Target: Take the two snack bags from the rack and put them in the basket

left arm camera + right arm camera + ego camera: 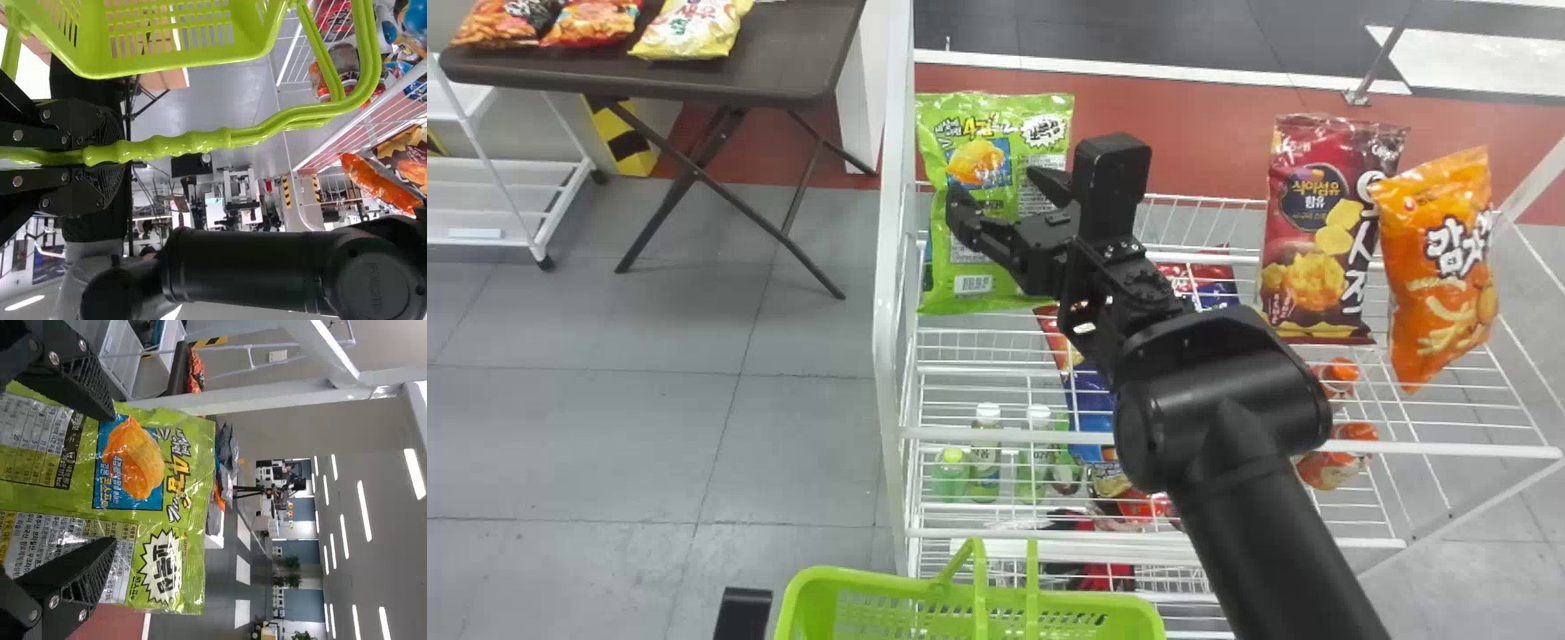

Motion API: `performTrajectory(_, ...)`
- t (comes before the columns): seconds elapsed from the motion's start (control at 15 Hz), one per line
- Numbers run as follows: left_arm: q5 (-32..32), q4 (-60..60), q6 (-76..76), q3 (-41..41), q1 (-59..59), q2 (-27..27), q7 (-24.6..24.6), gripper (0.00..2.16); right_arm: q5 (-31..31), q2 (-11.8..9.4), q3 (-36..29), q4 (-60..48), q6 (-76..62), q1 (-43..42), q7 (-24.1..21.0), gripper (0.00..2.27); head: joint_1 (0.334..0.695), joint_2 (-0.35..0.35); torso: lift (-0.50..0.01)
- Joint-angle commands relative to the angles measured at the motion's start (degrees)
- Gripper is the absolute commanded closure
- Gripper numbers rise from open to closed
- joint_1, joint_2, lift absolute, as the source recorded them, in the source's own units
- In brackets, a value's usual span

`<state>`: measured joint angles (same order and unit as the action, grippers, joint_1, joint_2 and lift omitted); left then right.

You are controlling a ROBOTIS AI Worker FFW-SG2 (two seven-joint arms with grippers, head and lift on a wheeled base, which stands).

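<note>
Down at the bottom of the head view, here's the basket [871,582], its handle [193,142] pinched in the left gripper's [110,155] jaws, presumably to keep it steady below the rack [889,356]! Up to upper centre: the right gripper [996,185], jaws spread across the green snack bag [996,284] standing upright on the rack, likely set to straddle and squeeze it! Farther, upper left, the bench [694,82] carries more bags [694,27].

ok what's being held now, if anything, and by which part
The left gripper holds the basket by the ribbed grip of its handle. The right gripper is open at the green bag, not holding it.
</note>
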<state>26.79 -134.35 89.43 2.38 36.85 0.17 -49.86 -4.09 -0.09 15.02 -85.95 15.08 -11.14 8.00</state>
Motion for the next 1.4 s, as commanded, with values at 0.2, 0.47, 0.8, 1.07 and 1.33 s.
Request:
performTrajectory(0.2,0.4,1.4,0.6,0.1,-1.7,-0.3,0.8,1.6,-0.2,-0.2,1.8,-1.0,1.1,1.0,-2.3,2.22,0.695,-0.077,-0.01)
performTrajectory(0.47,0.5,1.2,0.6,-0.4,-1.1,-0.3,0.8,1.6,0.1,-0.8,1.6,-2.5,2.6,3.0,-1.6,2.24,0.695,-0.067,-0.01)
performTrajectory(0.8,0.5,0.4,0.6,-0.4,0.9,-0.3,0.2,1.6,0.0,-0.8,1.2,-4.2,3.3,4.8,-1.6,2.24,0.695,-0.082,-0.01)
performTrajectory(1.07,0.5,0.0,0.6,-0.5,1.4,-0.3,-0.1,1.6,-1.3,-1.7,1.0,-13.3,3.7,9.4,-2.6,2.24,0.695,-0.084,-0.01)
performTrajectory(1.33,0.4,-0.4,0.6,-1.6,1.7,-0.3,0.1,1.6,-6.8,-9.0,-4.4,-28.9,7.6,19.2,-2.8,2.24,0.695,-0.119,-0.01)
